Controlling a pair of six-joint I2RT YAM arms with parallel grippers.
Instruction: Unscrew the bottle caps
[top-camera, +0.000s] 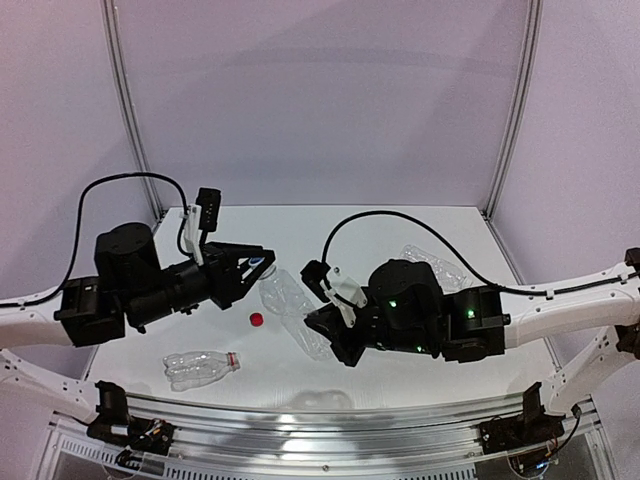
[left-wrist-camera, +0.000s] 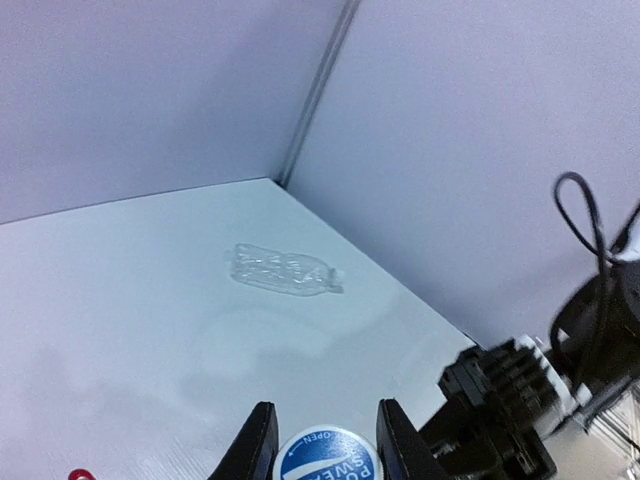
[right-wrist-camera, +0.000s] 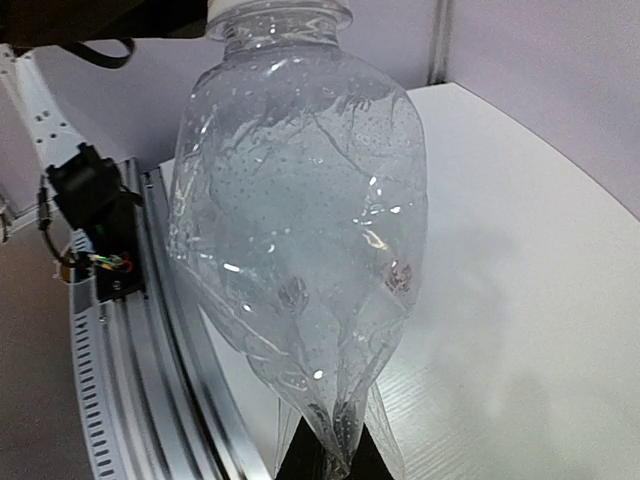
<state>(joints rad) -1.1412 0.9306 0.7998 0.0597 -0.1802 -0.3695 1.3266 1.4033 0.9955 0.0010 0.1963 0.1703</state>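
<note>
A crumpled clear bottle (top-camera: 290, 303) hangs over the table between both arms. Its cap (left-wrist-camera: 328, 456), white-rimmed with a blue printed top, sits between the fingers (left-wrist-camera: 262, 446) of my left gripper (left-wrist-camera: 327, 425), which is shut on it. My right gripper (right-wrist-camera: 335, 462) is shut on the flattened middle of this bottle (right-wrist-camera: 300, 240). A loose red cap (top-camera: 257, 319) lies on the table below the bottle. A second clear bottle (top-camera: 200, 366) with a red neck ring lies at the front left, and a third (left-wrist-camera: 283, 270) lies at the back right.
The right arm's black body (left-wrist-camera: 505, 415) stands close to the right of my left gripper. A metal rail (right-wrist-camera: 150, 380) runs along the table's near edge. White walls and a corner post (top-camera: 510, 110) close in the back.
</note>
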